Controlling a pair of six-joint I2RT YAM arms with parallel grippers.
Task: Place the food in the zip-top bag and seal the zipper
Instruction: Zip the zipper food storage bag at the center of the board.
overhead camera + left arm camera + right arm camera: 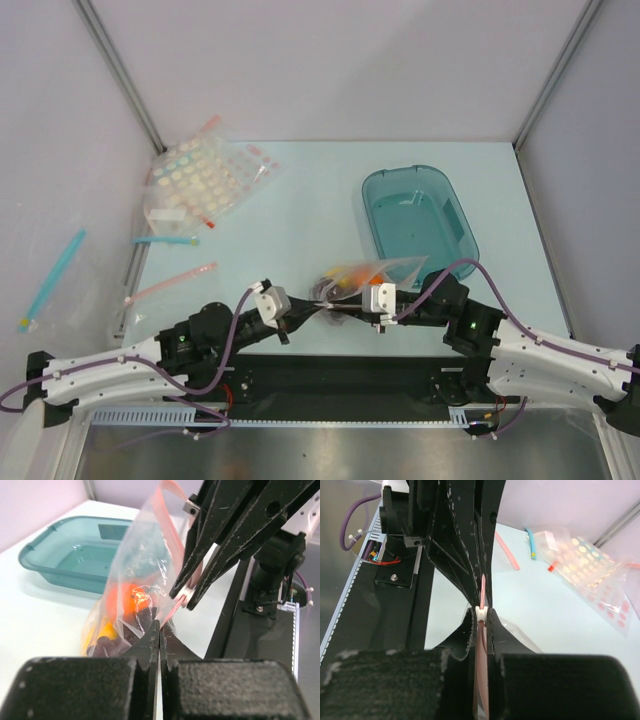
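Sealing is in hand. The left end effector (159,632) is clamped on the mouth edge of the bag (142,565), held between the arms over the bench's (290,200) near edge. The bag is clear and crumpled, with orange and dark food (131,602) inside. The right end effector (481,621) pinches the pink zipper (483,586). The next move is probably to press along the strip.

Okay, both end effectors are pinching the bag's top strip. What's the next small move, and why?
Probably hold the right end effector shut and draw the pink strip with the left end effector, away from the right. The toy fruit already sits inside the bag, and both pinch the strip close together, so pressing it shut along its length seems to remain.
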